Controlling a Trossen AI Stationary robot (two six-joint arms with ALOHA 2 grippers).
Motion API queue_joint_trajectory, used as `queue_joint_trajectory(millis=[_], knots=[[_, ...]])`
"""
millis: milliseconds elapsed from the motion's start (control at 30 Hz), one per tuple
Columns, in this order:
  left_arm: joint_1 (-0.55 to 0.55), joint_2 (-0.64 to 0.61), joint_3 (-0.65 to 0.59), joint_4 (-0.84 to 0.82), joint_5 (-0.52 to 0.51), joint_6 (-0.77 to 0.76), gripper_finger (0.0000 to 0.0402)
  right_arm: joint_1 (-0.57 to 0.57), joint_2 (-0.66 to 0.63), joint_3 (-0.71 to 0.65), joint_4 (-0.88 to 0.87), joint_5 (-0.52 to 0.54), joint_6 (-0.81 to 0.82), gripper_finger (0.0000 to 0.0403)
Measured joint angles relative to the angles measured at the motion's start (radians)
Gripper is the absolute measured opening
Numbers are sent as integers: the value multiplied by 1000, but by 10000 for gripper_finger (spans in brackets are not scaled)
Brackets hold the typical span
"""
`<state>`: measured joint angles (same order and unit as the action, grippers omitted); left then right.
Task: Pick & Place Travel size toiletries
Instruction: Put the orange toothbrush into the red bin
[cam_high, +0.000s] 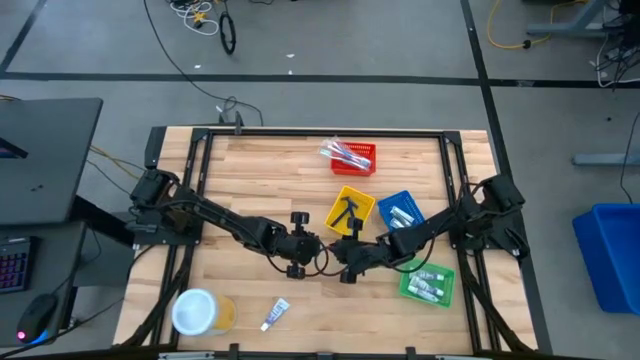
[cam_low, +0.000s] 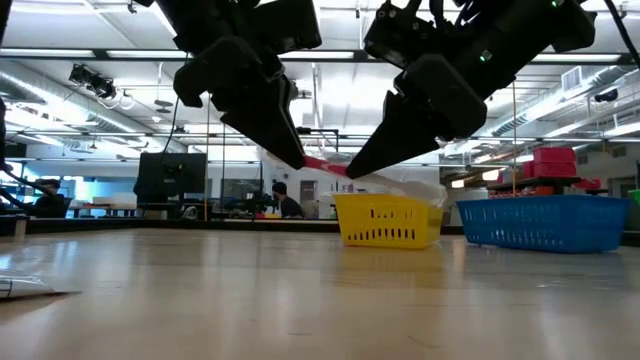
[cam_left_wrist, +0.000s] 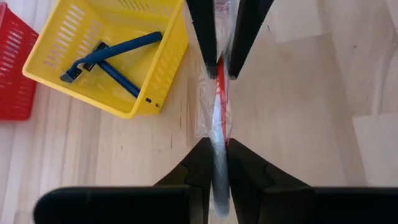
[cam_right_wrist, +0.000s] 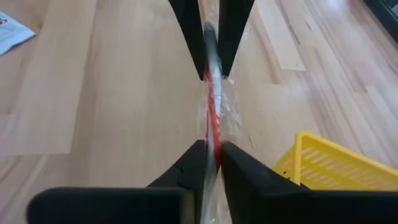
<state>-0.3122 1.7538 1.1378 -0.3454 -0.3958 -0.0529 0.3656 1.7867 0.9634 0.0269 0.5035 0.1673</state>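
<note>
Where the two arms meet near the table's middle in the high view, we find the left gripper (cam_high: 318, 247) and the right gripper (cam_high: 338, 250) almost tip to tip, just in front of the yellow tray (cam_high: 351, 210). What they hold is too small to make out there. Around them we see a red tray (cam_high: 362, 158) with wrapped toothbrushes (cam_high: 343, 153) at the back, a blue tray (cam_high: 402, 211) beside the yellow one, a green tray (cam_high: 428, 284) with white tubes to the right, and one small white tube (cam_high: 274, 315) lying near the front edge beside the yellow tub (cam_high: 198, 312).

From table height, we see both grippers well above the wood, their tips converging on a red and grey wrapped toothbrush (cam_low: 325, 166) that hangs between them, its long axis roughly level, running from one gripper to the other.

Through the left wrist view, we see that arm's fingers (cam_left_wrist: 244, 168) closed narrowly on the grey end of the toothbrush (cam_left_wrist: 219, 124), whose long axis runs straight away toward the other gripper's fingers. The yellow tray (cam_left_wrist: 161, 62) holds dark blue razors (cam_left_wrist: 109, 59).

Through the right wrist view, we see its fingers (cam_right_wrist: 239, 165) pinched on the red end of the toothbrush (cam_right_wrist: 211, 106), clear wrapping crinkled around it.
</note>
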Motion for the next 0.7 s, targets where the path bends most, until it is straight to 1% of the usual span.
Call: queue_joint_trajectory(millis=[133, 200, 700], knots=[[0, 0, 0, 2, -6, 0, 46, 0, 0, 0, -1, 2, -2, 29], [0, 0, 0, 3, -7, 0, 50, 0, 0, 0, -1, 2, -2, 24], [0, 0, 0, 32, -22, 0, 98, -1, 0, 0, -2, -1, 16, 21]])
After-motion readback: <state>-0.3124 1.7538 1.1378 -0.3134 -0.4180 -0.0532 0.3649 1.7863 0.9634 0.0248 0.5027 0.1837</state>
